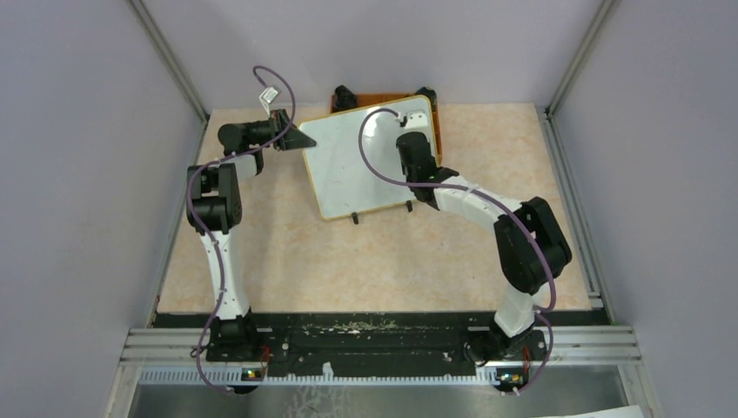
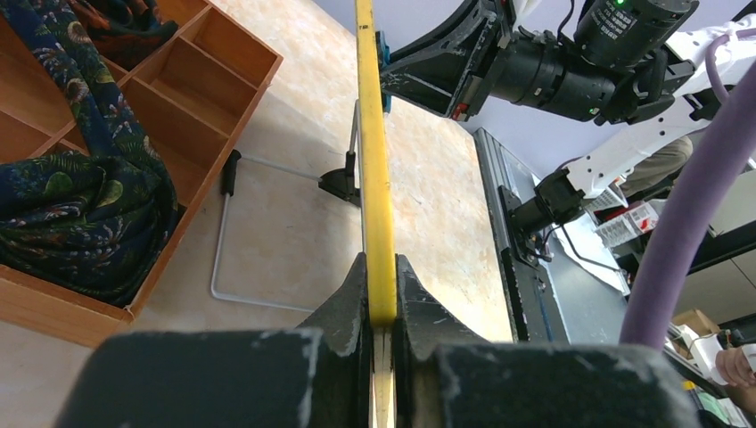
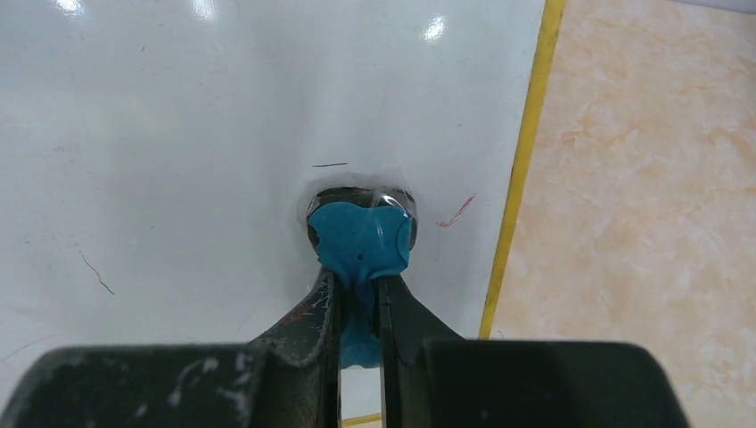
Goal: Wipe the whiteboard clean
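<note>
My left pincer (image 2: 382, 312) is pressed together on the yellow-tan frame of the whiteboard (image 1: 365, 165), pinching its left edge. The board lies skewed at the far middle of the table (image 1: 348, 270), its far corner over the orange tray (image 1: 436, 131).

My right pincer (image 3: 358, 290) is clamped on a blue wad (image 3: 361, 239), and the wad's end is squashed flat against the white face near the board's right edge. A short red mark (image 3: 456, 212) sits just beside the wad, between it and the frame. A thin dark stroke (image 3: 330, 165) lies just above it.

From my left wrist I see the board edge-on, running straight away from my fingers. To its left stands the wooden tray (image 2: 234, 55) with its compartments, a dark patterned cloth (image 2: 89, 205) heaped in the near ones. A bent wire leg (image 2: 218, 259) with a black tip lies on the table between tray and board.

From above, my right arm's purple cable (image 1: 364, 148) loops across the board, and my right forearm covers its right side. Two black feet (image 1: 354, 218) show at the near edge.
</note>
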Controlling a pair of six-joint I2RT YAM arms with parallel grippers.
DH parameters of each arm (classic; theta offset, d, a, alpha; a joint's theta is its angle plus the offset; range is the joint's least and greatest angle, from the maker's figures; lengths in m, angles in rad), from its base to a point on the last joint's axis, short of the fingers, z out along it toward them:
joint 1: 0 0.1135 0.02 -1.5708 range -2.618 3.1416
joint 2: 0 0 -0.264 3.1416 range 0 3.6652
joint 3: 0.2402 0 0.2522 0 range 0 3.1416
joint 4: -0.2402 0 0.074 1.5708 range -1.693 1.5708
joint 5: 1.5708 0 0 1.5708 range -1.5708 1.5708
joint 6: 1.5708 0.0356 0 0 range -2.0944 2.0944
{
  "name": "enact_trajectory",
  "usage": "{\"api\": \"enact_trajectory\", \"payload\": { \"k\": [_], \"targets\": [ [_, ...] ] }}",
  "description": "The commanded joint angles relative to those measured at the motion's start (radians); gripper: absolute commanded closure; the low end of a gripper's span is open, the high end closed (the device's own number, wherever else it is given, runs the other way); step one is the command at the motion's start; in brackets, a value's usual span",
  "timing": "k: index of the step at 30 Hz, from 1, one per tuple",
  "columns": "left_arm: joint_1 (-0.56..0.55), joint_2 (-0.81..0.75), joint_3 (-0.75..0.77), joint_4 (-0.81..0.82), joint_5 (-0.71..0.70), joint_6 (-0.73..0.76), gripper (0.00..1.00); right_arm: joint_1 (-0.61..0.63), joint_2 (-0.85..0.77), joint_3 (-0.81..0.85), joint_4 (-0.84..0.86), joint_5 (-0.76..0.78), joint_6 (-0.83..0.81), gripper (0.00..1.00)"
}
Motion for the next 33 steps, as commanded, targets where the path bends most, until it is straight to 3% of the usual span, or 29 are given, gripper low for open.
{"api": "enact_trajectory", "payload": {
  "k": [1, 12, 21, 27, 33],
  "targets": [
    [-0.005, -0.038, -0.022, 0.233, 0.296, -0.009, 1.0, 0.016, -0.004, 0.004, 0.026, 0.015, 0.026, 1.0],
    [-0.005, -0.028, -0.011, 0.233, 0.296, -0.013, 1.0, -0.142, -0.066, -0.042, -0.019, 0.0, 0.06, 1.0],
    [-0.006, -0.034, -0.015, 0.233, 0.296, -0.016, 1.0, -0.161, -0.079, -0.05, -0.015, -0.053, 0.076, 1.0],
    [-0.007, -0.03, -0.023, 0.233, 0.296, -0.012, 1.0, -0.125, -0.077, -0.042, 0.003, -0.123, 0.086, 1.0],
    [-0.012, -0.022, -0.019, 0.233, 0.296, -0.015, 1.0, 0.019, -0.001, 0.056, -0.029, -0.081, 0.04, 1.0]
  ]
}}
